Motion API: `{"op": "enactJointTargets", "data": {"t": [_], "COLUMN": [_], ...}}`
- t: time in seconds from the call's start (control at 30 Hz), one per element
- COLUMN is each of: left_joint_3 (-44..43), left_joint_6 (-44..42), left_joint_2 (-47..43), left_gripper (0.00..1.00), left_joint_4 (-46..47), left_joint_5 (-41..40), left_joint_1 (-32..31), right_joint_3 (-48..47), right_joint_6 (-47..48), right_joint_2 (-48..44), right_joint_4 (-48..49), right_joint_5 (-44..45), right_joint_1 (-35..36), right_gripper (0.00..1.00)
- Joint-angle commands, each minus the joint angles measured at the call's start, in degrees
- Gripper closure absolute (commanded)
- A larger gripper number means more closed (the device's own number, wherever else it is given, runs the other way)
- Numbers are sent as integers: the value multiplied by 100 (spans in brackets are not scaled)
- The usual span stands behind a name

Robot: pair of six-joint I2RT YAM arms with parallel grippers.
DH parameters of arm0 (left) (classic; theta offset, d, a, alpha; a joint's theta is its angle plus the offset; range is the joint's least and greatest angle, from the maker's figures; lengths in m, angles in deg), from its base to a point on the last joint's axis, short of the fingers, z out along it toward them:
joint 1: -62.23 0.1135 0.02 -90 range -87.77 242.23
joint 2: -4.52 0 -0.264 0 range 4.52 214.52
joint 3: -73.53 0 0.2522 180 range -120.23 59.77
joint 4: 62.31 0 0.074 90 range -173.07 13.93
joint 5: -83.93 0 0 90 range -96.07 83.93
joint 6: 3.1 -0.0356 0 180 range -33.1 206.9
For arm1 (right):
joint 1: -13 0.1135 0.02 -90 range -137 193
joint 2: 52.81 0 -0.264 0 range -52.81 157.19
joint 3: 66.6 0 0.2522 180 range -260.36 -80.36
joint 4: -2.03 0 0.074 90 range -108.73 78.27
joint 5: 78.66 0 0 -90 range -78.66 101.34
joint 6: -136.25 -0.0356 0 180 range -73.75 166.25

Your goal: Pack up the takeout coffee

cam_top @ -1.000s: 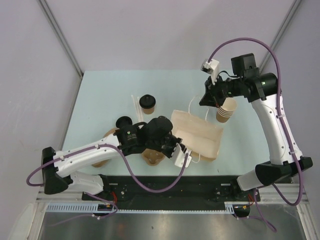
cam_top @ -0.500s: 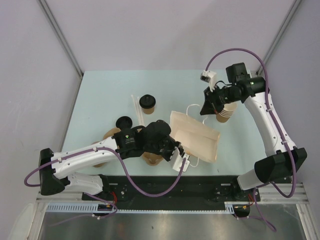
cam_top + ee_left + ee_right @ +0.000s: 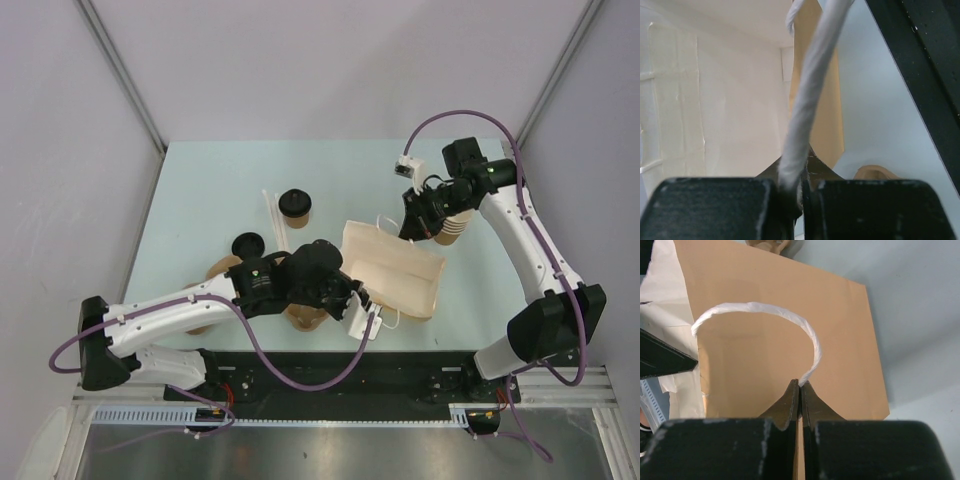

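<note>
The takeout coffee (image 3: 294, 206), a small tan cup with a black lid, stands on the table left of the brown paper bag (image 3: 395, 272). The bag stands open with its mouth facing up. My left gripper (image 3: 360, 306) is shut on the bag's near white handle (image 3: 807, 100) at the front rim. The left wrist view shows the bag's pale inside (image 3: 715, 100). My right gripper (image 3: 410, 226) is shut on the far white handle (image 3: 765, 310) at the bag's back edge, and its view shows the brown bag wall (image 3: 790, 350).
A stack of lidless tan cups (image 3: 456, 224) stands just right of my right gripper. A brown pulp carrier tray (image 3: 303, 316) lies partly under my left arm. A second black lid (image 3: 247, 244) and thin white sticks (image 3: 270, 214) lie near the coffee.
My right arm has folded in and its gripper has come down and slightly left to the bag's back edge. The left arm and the bag have barely shifted.
</note>
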Motion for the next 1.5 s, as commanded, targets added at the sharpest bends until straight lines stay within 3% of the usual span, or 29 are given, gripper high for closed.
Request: {"op": "enactJointTargets", "data": {"t": [0.0,0.07,0.2,0.33,0.4,0.47,0.5,0.67,0.87,1.07,1.27,1.3,1.4,1.47], "left_joint_3": [-152,-337,-575,-820,-961,-1075,-1172,-1462,-1612,-1077,-549,-496,-443,-399], "left_joint_6": [502,626,1020,1355,1557,1741,1812,2469,3787,4168,4361,4353,4326,4326], "left_joint_2": [186,222,135,2,-50,-86,-103,-253,-674,-956,-982,-974,-894,-868], "left_gripper": [87,81,54,35,20,14,4,2,0,1,2,2,2,2], "left_joint_4": [-121,-235,-271,-183,-174,-191,-192,-139,28,-183,-367,-489,-718,-754], "left_joint_5": [-218,-175,97,291,387,458,493,844,1766,1996,2128,2128,2224,2277], "left_joint_1": [-17,35,132,185,220,255,290,720,2073,3347,4192,4227,4368,4447], "right_joint_3": [-514,-769,-945,-972,-972,-963,-963,-972,-910,-980,-1295,-1366,-1788,-1990], "right_joint_6": [15,-11,-99,-99,-99,-99,-108,-178,-275,-310,-126,-65,304,708], "right_joint_2": [84,84,5,-21,-30,-21,-21,-48,-127,-109,-39,-39,-21,-21], "right_joint_4": [-16,1,80,63,63,54,63,80,72,80,-77,-191,-428,-560], "right_joint_5": [-59,-155,-200,-129,-112,-85,-42,-24,-50,-147,37,46,55,90], "right_joint_1": [-88,-167,-273,-273,-273,-281,-281,-334,-474,-545,-650,-738,-844,-844], "right_gripper": [99,98,98,97,97,96,97,97,100,95,71,59,35,29]}}
